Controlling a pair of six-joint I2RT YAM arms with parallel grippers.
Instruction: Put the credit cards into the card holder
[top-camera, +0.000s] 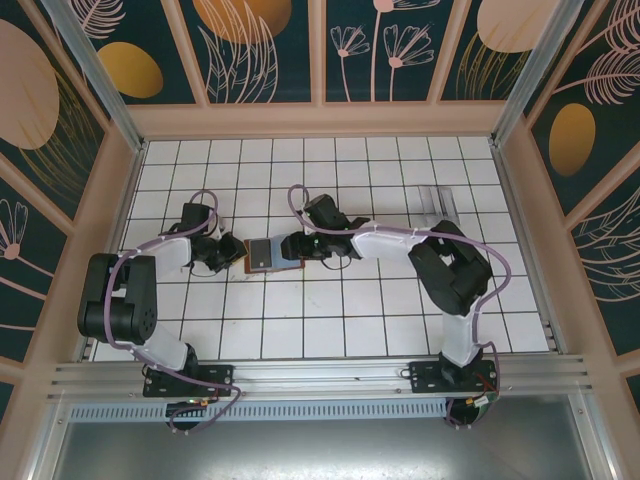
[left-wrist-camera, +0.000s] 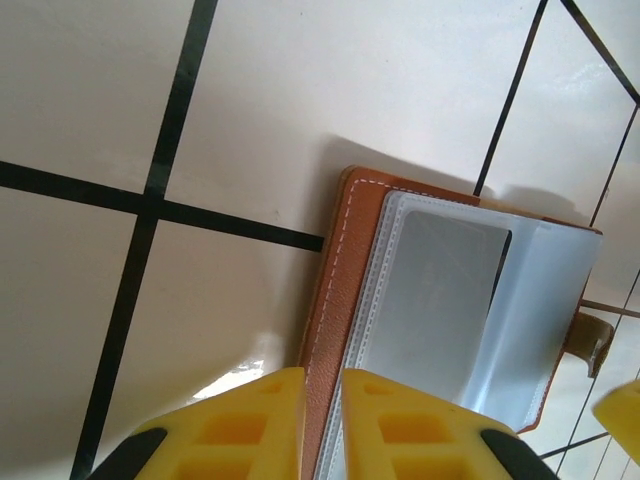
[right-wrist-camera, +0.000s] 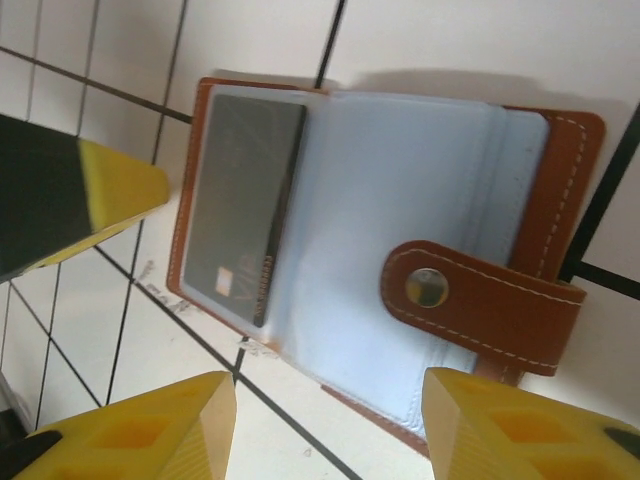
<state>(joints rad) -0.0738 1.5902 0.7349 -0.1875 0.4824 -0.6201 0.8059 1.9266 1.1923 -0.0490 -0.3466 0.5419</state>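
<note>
The reddish-brown card holder (top-camera: 268, 254) lies open on the tiled table between my two grippers. A grey credit card (right-wrist-camera: 240, 205) sits inside its clear left sleeve, and the same card (left-wrist-camera: 430, 290) looks silver-grey in the left wrist view. The snap tab (right-wrist-camera: 480, 300) lies folded over the empty right sleeves. My left gripper (left-wrist-camera: 322, 420) is only narrowly open, with the holder's stitched leather edge (left-wrist-camera: 335, 300) showing in the slit. My right gripper (right-wrist-camera: 330, 430) is open and empty over the holder's other edge. More pale credit cards (top-camera: 437, 200) lie at the back right.
Wooden walls ring the white tiled table (top-camera: 330, 320). The right arm's dark links (top-camera: 450, 265) reach across the right half. An aluminium rail (top-camera: 320, 375) runs along the near edge.
</note>
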